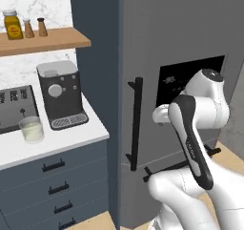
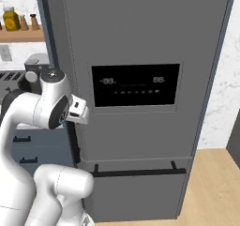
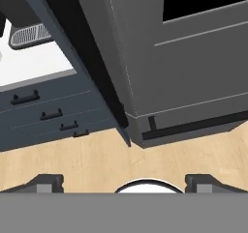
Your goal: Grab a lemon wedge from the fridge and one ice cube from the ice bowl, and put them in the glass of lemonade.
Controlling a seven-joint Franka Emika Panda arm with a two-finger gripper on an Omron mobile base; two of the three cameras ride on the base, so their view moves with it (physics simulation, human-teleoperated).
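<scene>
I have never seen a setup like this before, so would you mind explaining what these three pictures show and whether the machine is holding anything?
It is a rendered kitchen with a white robot arm on a driving base. Two pictures come from cameras on the base, behind the arm to its left and right. The third looks along the hand itself: the gripper has its two dark fingertips spread wide apart, open, with nothing between them. The arm faces the tall dark grey fridge, whose door is closed, with a long black handle. On the white counter to the left stand the glass of lemonade, a coffee machine and a toaster. A shelf above carries small jars.
</scene>
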